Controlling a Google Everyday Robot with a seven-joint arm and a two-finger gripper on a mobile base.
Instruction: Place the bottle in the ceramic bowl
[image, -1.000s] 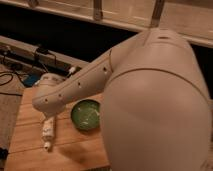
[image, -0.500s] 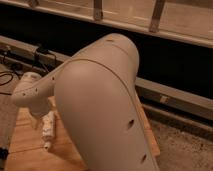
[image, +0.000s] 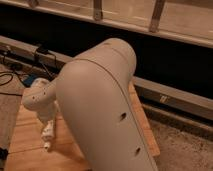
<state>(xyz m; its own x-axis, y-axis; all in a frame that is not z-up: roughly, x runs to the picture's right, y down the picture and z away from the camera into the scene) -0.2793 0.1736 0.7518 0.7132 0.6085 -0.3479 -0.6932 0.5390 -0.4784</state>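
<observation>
Smooth rounded arm shell (image: 105, 110) now farther left, gripper (image: 48, 120), jaws apart, just above slim cream bottle (image: 47, 135).

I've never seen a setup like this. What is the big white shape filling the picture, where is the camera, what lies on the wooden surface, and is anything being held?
The big white shape is the robot's arm, seen from very close. There is only one camera, and it looks down past the arm; where it is mounted is not known. The arm bends down to the left over a wooden table. Just below its rounded end lies the bottle, small and whitish, apparently resting on the wood. The gripper, the two-finger hand at the arm's tip, is visible on that left side; it is open, and nothing appears to be held. The ceramic bowl cannot be seen; the arm may be covering it. Dark cables run along the far left.
</observation>
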